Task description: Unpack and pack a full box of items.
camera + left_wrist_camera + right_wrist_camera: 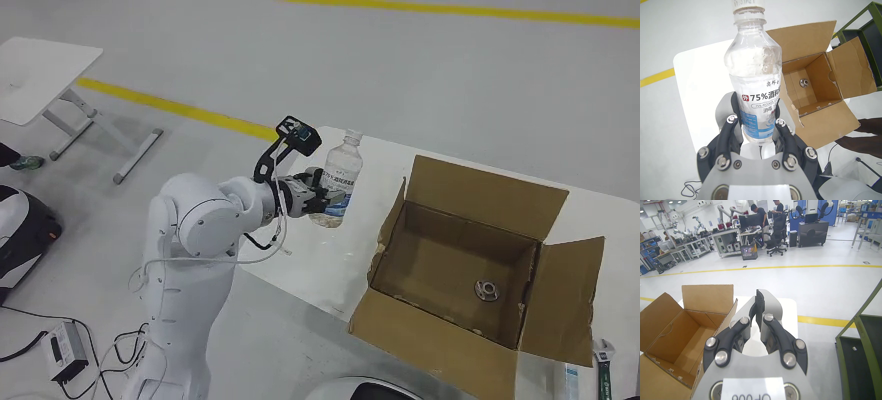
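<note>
The left gripper [756, 113] is clasping a clear bottle [753, 75] near its base, upright beside the open box [829, 117]. Held so low, it is risking tilting or slipping loose in transit.

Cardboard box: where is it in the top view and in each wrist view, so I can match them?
Top view: cardboard box, open, right of the bottle in the left gripper.
Left wrist view: box beyond the held bottle.
Right wrist view: box beside the shut right gripper.
Shared landmark: the yellow floor line.
</note>
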Available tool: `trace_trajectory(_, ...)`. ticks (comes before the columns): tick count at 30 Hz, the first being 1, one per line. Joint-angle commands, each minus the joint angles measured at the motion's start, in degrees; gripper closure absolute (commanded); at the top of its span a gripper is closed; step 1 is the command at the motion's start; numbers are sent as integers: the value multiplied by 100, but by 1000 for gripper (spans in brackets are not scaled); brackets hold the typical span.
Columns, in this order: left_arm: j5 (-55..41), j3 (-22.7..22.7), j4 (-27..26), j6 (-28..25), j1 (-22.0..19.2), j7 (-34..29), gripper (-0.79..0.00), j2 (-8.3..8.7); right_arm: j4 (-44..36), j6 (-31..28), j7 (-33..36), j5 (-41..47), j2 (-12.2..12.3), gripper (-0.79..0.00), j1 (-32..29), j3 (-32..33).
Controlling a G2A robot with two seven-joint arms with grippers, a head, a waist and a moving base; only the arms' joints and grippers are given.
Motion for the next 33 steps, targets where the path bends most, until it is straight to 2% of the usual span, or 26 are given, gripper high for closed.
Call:
trace_trajectory(1, 0, 0, 0, -1, 0, 1, 0, 0, 0, 0, 0, 0, 0, 0, 0, 0)
trace_trajectory(7, 0, 0, 0, -1, 0, 1, 0, 0, 0, 0, 0, 0, 0, 0, 0, 0)
trace_trajectory(11, -173, 214, -164, -127, 65, 459, 0, 9, 0, 0, 0, 0, 0, 0, 0, 0)
trace_trajectory(18, -657, 1150, -82, -132, -545, 711, 0, -13, 0, 0, 0, 0, 0, 0, 0, 0)
trace_trajectory(24, -963, 2117, 624, 128, -1093, 605, 0, -76, 0, 0, 0, 0, 0, 0, 0, 0)
trace_trajectory(33, -876, 3202, 1383, 774, -1525, 342, 0, -178, 0, 0, 0, 0, 0, 0, 0, 0)
